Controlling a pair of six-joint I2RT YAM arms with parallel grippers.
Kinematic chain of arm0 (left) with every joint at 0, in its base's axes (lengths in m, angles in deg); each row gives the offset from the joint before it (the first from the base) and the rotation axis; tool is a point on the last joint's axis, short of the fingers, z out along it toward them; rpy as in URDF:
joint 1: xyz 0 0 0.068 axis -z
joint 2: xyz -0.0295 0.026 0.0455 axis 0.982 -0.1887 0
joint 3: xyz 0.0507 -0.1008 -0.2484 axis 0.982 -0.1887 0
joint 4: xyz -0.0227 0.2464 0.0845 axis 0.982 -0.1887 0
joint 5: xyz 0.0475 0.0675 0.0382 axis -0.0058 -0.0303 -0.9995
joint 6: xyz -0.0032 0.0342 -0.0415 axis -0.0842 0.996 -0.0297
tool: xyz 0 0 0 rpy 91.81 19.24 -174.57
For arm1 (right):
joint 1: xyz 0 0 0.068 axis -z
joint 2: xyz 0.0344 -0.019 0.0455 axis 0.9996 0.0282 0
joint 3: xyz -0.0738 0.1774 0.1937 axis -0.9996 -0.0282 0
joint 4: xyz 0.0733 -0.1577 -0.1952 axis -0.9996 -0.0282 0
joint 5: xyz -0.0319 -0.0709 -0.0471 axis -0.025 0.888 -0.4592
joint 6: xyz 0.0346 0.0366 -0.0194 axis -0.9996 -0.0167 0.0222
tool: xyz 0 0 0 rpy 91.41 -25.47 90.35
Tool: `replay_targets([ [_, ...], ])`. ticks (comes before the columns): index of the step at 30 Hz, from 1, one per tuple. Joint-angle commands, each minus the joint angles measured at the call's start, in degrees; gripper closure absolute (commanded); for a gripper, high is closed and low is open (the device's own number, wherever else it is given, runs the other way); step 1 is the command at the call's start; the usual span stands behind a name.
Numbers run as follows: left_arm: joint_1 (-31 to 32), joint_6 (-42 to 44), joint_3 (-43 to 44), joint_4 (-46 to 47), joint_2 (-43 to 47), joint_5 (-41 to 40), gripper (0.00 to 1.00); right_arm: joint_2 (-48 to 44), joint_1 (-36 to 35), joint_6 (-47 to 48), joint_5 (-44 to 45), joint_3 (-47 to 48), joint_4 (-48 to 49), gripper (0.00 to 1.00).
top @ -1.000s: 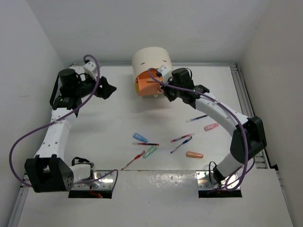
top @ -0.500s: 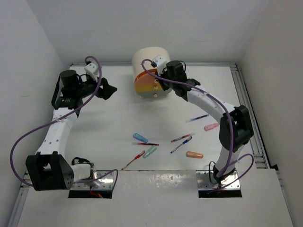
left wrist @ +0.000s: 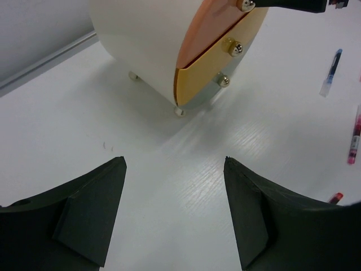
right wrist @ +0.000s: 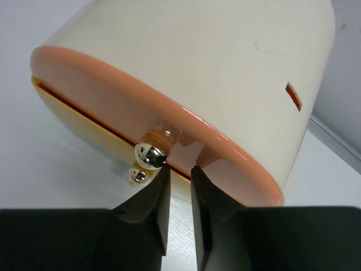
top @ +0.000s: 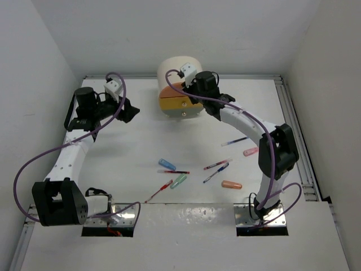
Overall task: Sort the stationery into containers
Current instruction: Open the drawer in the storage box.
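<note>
The cream cabinet [top: 179, 72] stands at the back middle, with its peach drawer [top: 171, 90] above the orange-yellow drawer [top: 179, 104]. My right gripper [top: 189, 92] is slightly open, its fingertips [right wrist: 163, 175] pressed against the peach drawer front [right wrist: 169, 107] right beside its metal knob [right wrist: 151, 153], not around it. My left gripper [top: 133, 110] is open and empty, left of the cabinet [left wrist: 152, 39]. On the table lie a blue capsule [top: 166, 164], a green capsule [top: 179, 181], an orange capsule [top: 231, 184], a pink capsule [top: 251, 151] and several red and blue pens [top: 217, 165].
A metal rail [top: 293, 130] runs along the table's right edge, and white walls close in the back and both sides. The orange-yellow drawer's knobs [left wrist: 235, 48] face the front of the table. A blue pen [left wrist: 331, 70] shows in the left wrist view.
My right gripper has moved toward the cabinet and the peach drawer, pulled out a second ago, now sits nearly flush. The left gripper has shifted slightly down.
</note>
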Motion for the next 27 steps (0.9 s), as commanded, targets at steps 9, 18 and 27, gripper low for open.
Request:
replay_targets([
  [9, 11.1, 34.7, 1.6, -13.1, 6.0, -6.4, 0.25, -9.5, 1.1, -12.4, -10.4, 9.2, -11.3, 0.47],
  [18, 39.4, 69.1, -19.5, 5.0, 13.6, -37.4, 0.37, -6.6, 9.1, -20.8, -16.6, 17.5, -16.5, 0.48],
  [27, 53.5, 94.5, -40.8, 65.1, -5.7, -53.3, 0.44, 1.4, 11.1, -24.7, -23.4, 23.1, -15.3, 0.35],
])
